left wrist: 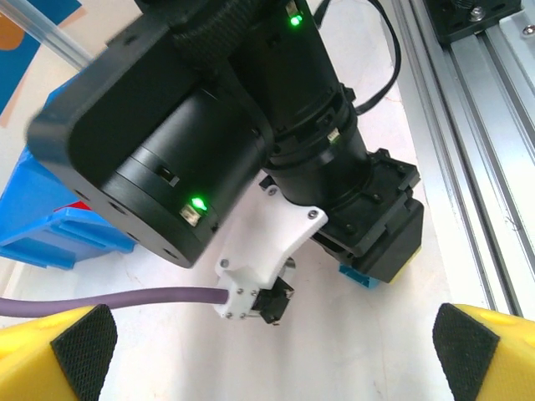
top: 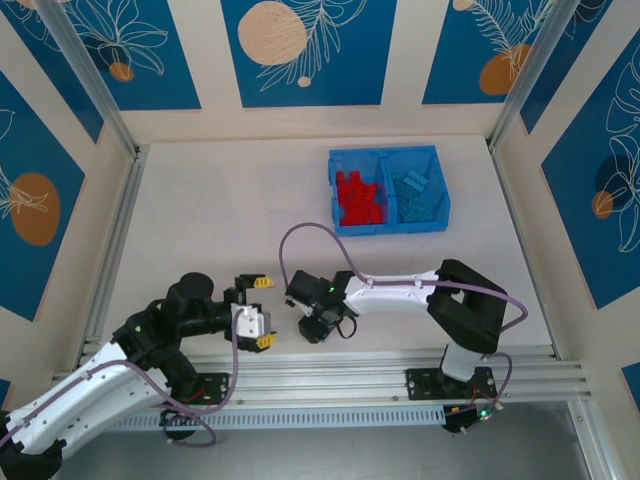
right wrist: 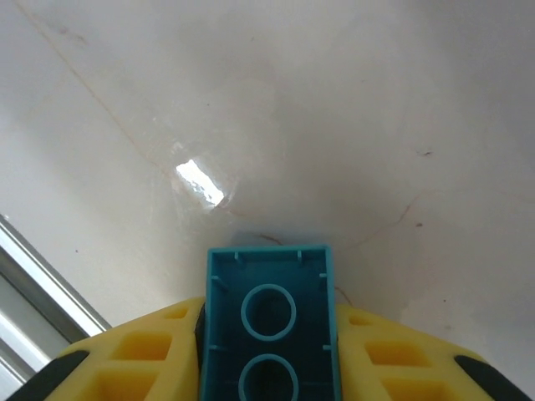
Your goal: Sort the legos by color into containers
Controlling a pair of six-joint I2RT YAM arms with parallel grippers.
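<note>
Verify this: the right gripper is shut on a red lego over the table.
Not quite. The lego held in the right gripper is light blue, not red; the right wrist view shows it between the yellow fingers. The rest stands: the gripper is shut on it, over the table.

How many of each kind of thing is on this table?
Robot arms: 2, left arm and right arm
Blue bin: 1
Lego heaps in the bin: 2, red heap and light blue heap, too piled to count bricks
Light blue lego in the right gripper: 1
Total: 6
</note>
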